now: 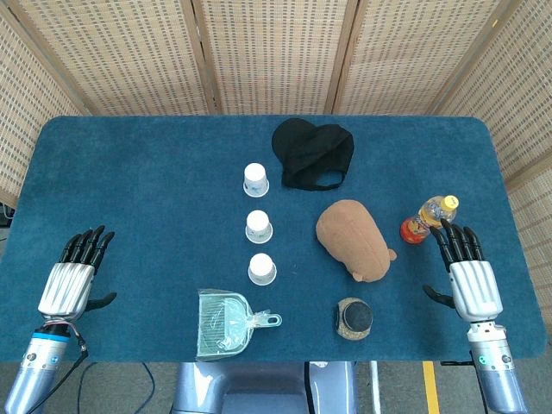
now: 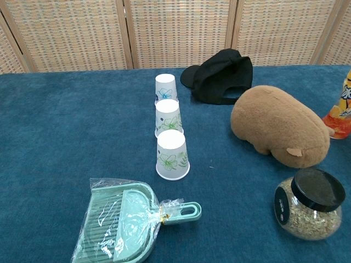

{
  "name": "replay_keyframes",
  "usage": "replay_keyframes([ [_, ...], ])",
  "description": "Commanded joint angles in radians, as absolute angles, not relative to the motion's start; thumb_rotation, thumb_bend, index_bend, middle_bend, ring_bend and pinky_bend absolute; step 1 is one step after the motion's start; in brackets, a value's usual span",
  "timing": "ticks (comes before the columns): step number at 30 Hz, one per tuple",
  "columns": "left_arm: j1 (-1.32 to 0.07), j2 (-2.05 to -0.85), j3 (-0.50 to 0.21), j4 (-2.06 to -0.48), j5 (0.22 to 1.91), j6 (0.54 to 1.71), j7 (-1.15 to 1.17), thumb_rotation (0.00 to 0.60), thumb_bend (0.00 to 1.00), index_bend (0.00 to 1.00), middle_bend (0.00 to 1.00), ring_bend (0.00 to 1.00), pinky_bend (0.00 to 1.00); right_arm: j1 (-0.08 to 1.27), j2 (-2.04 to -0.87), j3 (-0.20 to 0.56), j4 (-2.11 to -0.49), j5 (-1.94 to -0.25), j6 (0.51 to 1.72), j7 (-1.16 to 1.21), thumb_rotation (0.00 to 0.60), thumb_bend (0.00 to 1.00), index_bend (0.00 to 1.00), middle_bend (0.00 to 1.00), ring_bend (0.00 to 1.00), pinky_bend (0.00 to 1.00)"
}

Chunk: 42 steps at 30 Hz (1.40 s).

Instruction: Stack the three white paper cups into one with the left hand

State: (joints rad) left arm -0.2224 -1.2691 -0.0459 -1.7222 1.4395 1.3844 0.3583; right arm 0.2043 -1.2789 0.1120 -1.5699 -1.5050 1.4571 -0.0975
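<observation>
Three white paper cups with flower prints stand upside down in a row running away from me at the table's middle: the far cup, the middle cup and the near cup. They stand close but apart. My left hand hovers open above the table at the near left, well left of the cups, fingers spread and empty. At the near right my right hand hovers open too. The chest view shows neither hand.
A green dustpan in plastic wrap lies just in front of the near cup. A brown plush toy, a black cap, a seed jar and an orange drink bottle sit to the right.
</observation>
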Motion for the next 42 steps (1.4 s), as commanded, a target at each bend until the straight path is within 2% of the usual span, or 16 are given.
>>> replay_keyframes([
  [1,-0.221,-1.269,-0.046,-1.722,1.441,1.387,0.358,0.600,0.07,0.00,0.00,0.00,0.05,0.206,-1.268,0.106,-1.582,-1.495,1.439,-0.113,0.600,0.11,0.01,0.00,0.00,0.00],
  [20,-0.226,-1.266,-0.042,-1.722,1.450,1.380,0.352,0.600,0.08,0.00,0.00,0.00,0.06,0.207,-1.266,0.111,-1.593,-1.485,1.434,-0.122,0.600,0.11,0.02,0.00,0.00,0.00],
  [24,-0.232,-1.266,-0.044,-1.724,1.451,1.371,0.342,0.600,0.11,0.01,0.00,0.00,0.06,0.209,-1.267,0.112,-1.589,-1.479,1.428,-0.118,0.600,0.11,0.03,0.00,0.00,0.00],
  [26,-0.240,-1.269,-0.051,-1.725,1.443,1.360,0.334,0.600,0.17,0.03,0.00,0.00,0.06,0.210,-1.266,0.115,-1.587,-1.473,1.424,-0.111,0.600,0.11,0.03,0.00,0.00,0.00],
  [33,-0.328,-1.257,-0.128,-1.738,1.349,1.253,0.377,0.600,0.20,0.07,0.00,0.00,0.06,0.212,-1.259,0.126,-1.577,-1.449,1.411,-0.074,0.600,0.11,0.04,0.00,0.00,0.00],
  [42,-0.530,-1.277,-0.289,-1.724,1.172,1.098,0.496,0.600,0.20,0.16,0.00,0.00,0.06,0.218,-1.255,0.143,-1.554,-1.408,1.385,-0.032,0.600,0.11,0.05,0.00,0.00,0.00],
])
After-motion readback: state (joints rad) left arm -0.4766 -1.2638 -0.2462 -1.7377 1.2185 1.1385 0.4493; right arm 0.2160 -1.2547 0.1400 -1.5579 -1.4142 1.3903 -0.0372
